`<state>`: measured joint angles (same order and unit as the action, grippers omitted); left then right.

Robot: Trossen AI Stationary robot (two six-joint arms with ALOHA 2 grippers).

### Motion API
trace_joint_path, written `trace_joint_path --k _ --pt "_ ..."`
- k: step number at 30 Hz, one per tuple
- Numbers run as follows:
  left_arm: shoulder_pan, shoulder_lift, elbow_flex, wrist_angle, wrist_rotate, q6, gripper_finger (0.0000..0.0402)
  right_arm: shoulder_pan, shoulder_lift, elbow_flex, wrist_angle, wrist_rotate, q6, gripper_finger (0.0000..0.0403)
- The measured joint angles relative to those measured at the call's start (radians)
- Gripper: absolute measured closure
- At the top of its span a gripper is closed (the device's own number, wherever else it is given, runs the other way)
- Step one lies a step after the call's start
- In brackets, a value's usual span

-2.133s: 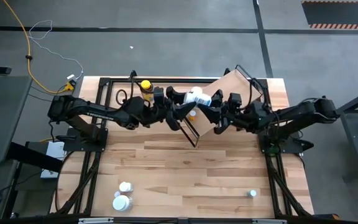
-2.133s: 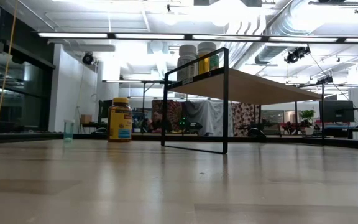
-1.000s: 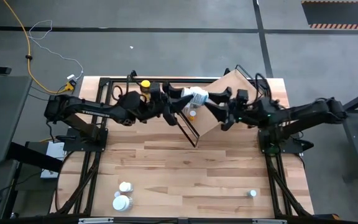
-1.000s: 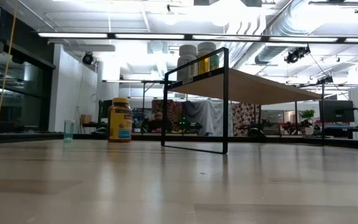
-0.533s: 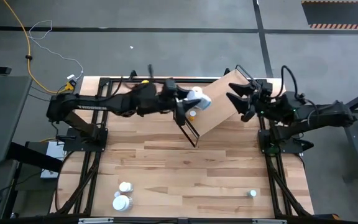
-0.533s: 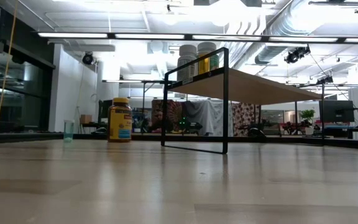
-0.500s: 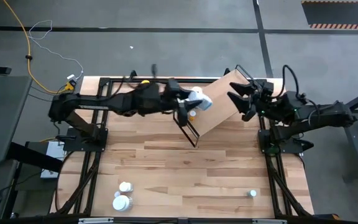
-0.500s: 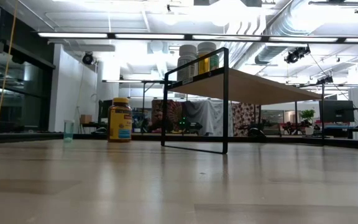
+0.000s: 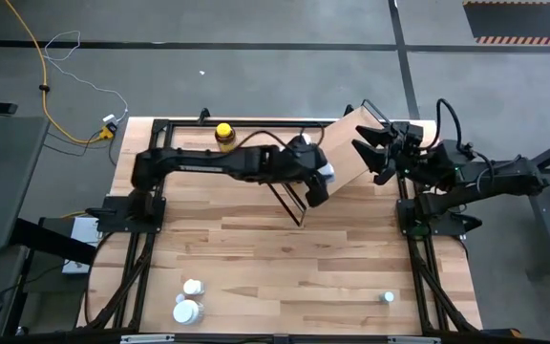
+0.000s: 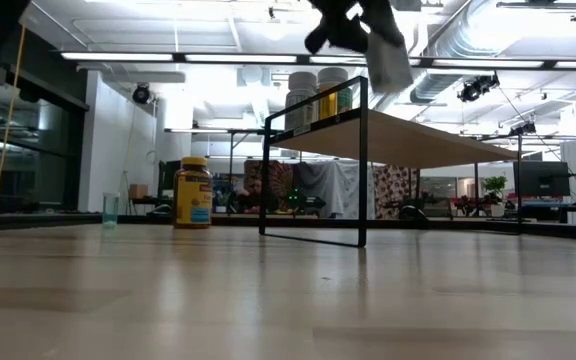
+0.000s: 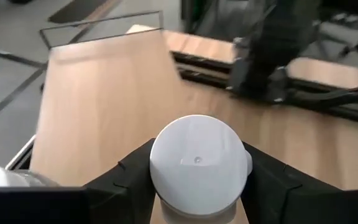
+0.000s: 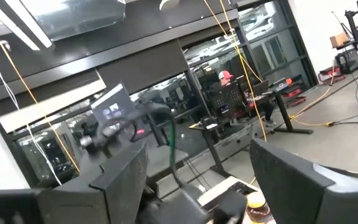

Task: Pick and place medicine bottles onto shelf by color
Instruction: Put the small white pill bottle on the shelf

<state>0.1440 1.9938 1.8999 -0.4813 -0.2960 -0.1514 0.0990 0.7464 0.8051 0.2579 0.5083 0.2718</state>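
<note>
My left gripper [image 9: 315, 182] reaches over the left end of the light-wood shelf [image 9: 349, 151] and is shut on a white medicine bottle [image 9: 325, 174]. In the low view the bottle [image 10: 388, 55] hangs high above the shelf board [image 10: 408, 138]. Three bottles [image 10: 301, 100] stand on the shelf's left end. The shelf stands on black wire frame ends [image 10: 362, 170]. An amber bottle with a yellow cap [image 9: 224, 134] stands on the table at the far left. My right gripper [image 9: 369, 158] waits open at the shelf's right end, holding nothing. My left gripper pinches the white bottle between its two fingers [image 11: 132, 171], one on each side of the bottle just below the white cap [image 11: 197, 163]. The cap end faces back toward the wrist. The bottle is tilted and lifted clear above the shelf board.
Two white bottles [image 9: 189, 300] stand near the table's front left corner and a small one [image 9: 387, 297] near the front right. The middle of the wooden tabletop [image 9: 294, 258] is bare. My right arm [image 11: 272, 50] stands beyond the shelf.
My right gripper has let go of the white bottle and drawn back toward the table's right edge. My left gripper has kept the bottle, stretched toward the right and near edges over the shelf's left end, and tipped downward.
</note>
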Motion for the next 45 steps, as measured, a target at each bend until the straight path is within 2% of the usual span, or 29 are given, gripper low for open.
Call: trace_joint_path --k 8,17,21,35,45 --pt "0.012 0.045 0.013 -0.059 -0.153 0.058 0.0224 0.0 0.0 0.0 -0.011 0.0 0.016 0.0132" --pt "0.041 0.046 0.014 -0.142 -0.062 0.024 0.0223 0.0 0.0 0.0 -0.034 0.0 0.042 0.0132" --pt "0.04 0.055 0.014 -0.142 -0.09 0.027 0.0223 0.0 0.0 0.0 -0.036 0.0 0.045 0.0132" --pt "0.04 0.057 0.013 -0.148 -0.08 0.022 0.022 0.0 0.0 0.0 -0.036 0.0 0.044 0.0132" --pt "0.039 0.057 0.013 -0.138 -0.08 0.006 0.0165 0.0 0.0 0.0 -0.036 0.0 0.042 0.0132"
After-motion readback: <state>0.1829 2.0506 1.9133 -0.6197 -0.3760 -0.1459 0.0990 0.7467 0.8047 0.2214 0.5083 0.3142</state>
